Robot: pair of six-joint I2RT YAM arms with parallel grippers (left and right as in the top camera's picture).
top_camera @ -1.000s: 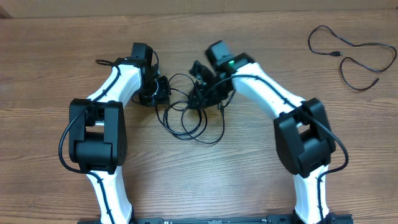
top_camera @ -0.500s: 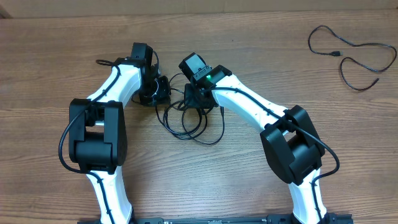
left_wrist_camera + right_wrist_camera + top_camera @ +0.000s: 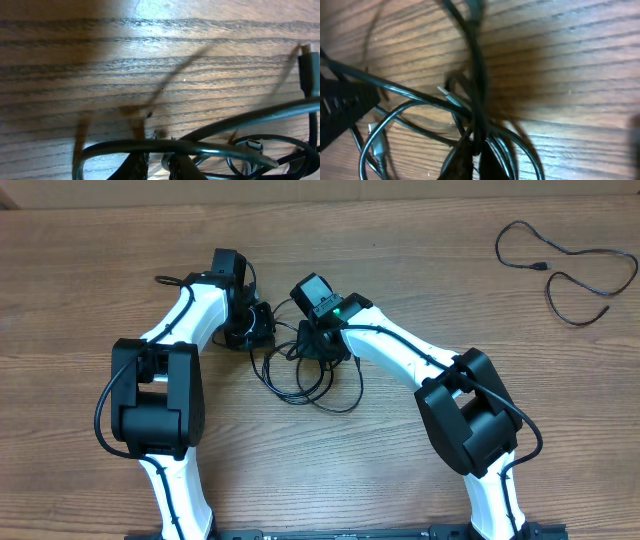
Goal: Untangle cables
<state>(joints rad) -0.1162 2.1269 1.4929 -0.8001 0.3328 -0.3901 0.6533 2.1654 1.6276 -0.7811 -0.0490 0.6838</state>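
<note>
The tangle of thin black cables (image 3: 305, 385) lies on the wooden table between the two arms. My left gripper (image 3: 258, 323) sits at its left edge. In the left wrist view its fingers (image 3: 159, 169) are almost together, and a black cable loop (image 3: 175, 146) crosses their tips. A silver-tipped plug (image 3: 254, 145) lies just to the right. My right gripper (image 3: 308, 345) is over the top of the tangle. In the right wrist view its fingers (image 3: 476, 161) pinch a black cable (image 3: 475, 75) where several strands cross.
A separate loose black cable (image 3: 560, 265) lies at the table's far right corner. A bare silver tip (image 3: 445, 92) pokes out of the knot. A black textured finger (image 3: 340, 105) shows at the left of the right wrist view.
My right gripper has moved left and down onto the tangle, closer to the left gripper. The left arm has not moved.
</note>
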